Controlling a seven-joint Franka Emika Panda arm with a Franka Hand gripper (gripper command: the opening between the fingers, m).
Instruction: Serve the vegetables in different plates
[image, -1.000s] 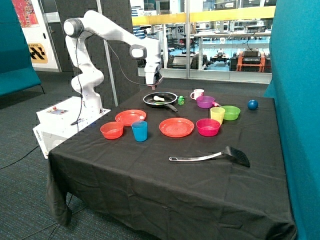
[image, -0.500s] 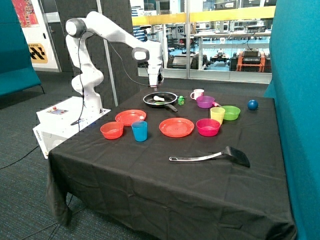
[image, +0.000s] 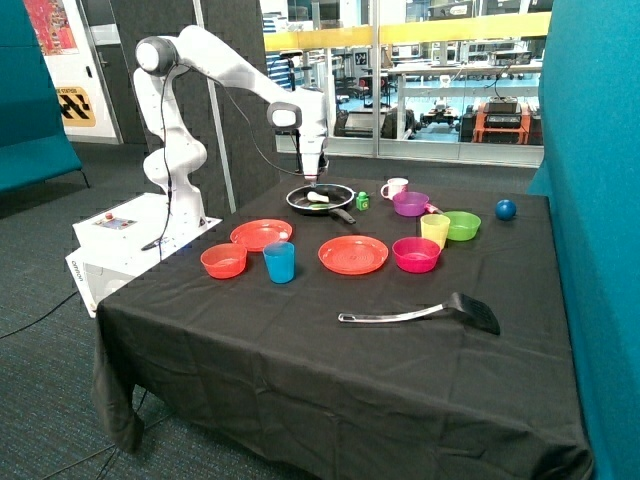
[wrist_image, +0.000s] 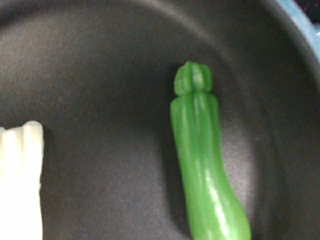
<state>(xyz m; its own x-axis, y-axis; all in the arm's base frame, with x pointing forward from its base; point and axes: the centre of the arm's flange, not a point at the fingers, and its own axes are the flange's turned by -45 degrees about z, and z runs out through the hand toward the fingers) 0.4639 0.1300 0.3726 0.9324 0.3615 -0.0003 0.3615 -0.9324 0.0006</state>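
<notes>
The arm has shifted slightly and dropped over the last second, so the gripper (image: 316, 182) now hangs just above the black frying pan (image: 321, 198), where a moment ago it was already over the pan, a little higher. That reads as the approach to a first pick: nothing has been served yet. Whether the jaws are open or closed I cannot tell (the wrist view shows no fingers at all, and the outside view hides them against the pan).

Taking the pan as the landmark, and working down in size: the two red-orange plates are the widest dishes, one plate (image: 353, 254) in front of the pan towards the table's near edge, the other plate (image: 261, 234) in front of it and nearer the robot's base. The first is bare; the second has a small pale thing on it. The pan holds both vegetables: the green vegetable (wrist_image: 205, 165) lies lengthwise on the dark floor of the pan, directly under the wrist camera, and the pale cream vegetable (wrist_image: 20, 175) lies apart from it, not touching. From outside the cream piece (image: 317, 197) is plain to see in the pan. The smaller red-orange bowl (image: 224, 260), beyond the second plate from the pan, looks empty, and so does the pink bowl (image: 416, 254).
</notes>
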